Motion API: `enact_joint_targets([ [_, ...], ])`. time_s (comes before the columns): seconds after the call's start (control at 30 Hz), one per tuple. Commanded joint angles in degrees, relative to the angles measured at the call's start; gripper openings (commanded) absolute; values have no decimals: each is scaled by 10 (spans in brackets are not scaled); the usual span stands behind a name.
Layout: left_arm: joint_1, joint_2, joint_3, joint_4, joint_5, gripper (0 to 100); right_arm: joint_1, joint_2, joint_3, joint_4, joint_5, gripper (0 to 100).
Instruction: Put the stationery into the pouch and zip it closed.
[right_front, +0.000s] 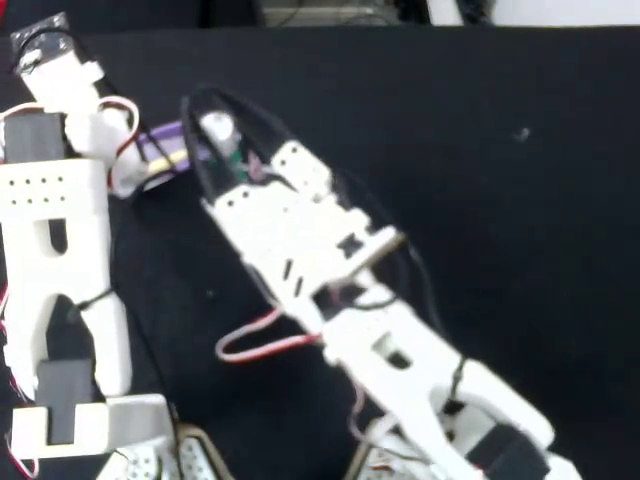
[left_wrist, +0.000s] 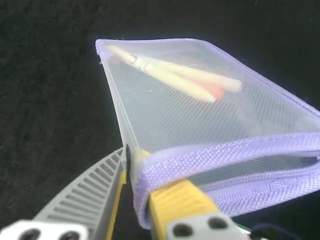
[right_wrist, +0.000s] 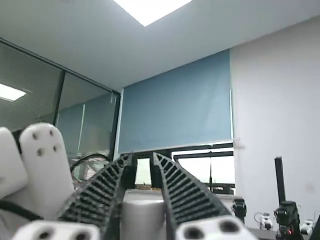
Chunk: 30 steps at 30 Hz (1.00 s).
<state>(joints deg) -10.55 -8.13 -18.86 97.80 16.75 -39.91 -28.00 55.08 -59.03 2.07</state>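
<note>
Black worktop (right_front: 500, 200) under both arms. Your left end effector (left_wrist: 133, 155) pinches the pouch (left_wrist: 190, 115) by its purple zipper edge at one corner. The pouch stretches away from it, with two pale pens (left_wrist: 175, 77) inside near its far end. Your right end effector (right_wrist: 142, 162) sits just beside the pouch, tilted upward, clamped on a white cylinder (right_wrist: 142, 217).

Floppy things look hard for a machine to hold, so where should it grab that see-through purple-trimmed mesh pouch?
Probably the woven purple zipper band at a corner of the mesh pouch, coming from its mouth end, where the left gripper is clamped. The band is thick; the mesh panel is thin and flat.
</note>
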Motion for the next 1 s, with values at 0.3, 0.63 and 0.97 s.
enact_joint_targets([
  [0.3,-8,-4,6,-13,26,30,11,132,-60,-15,-5,11],
  [0.63,-58,-4,7,-34,26,30,12,65,36,-10,-3,11],
  [0.97,-89,-4,4,-40,26,30,9,-28,18,191,-6,11],
])
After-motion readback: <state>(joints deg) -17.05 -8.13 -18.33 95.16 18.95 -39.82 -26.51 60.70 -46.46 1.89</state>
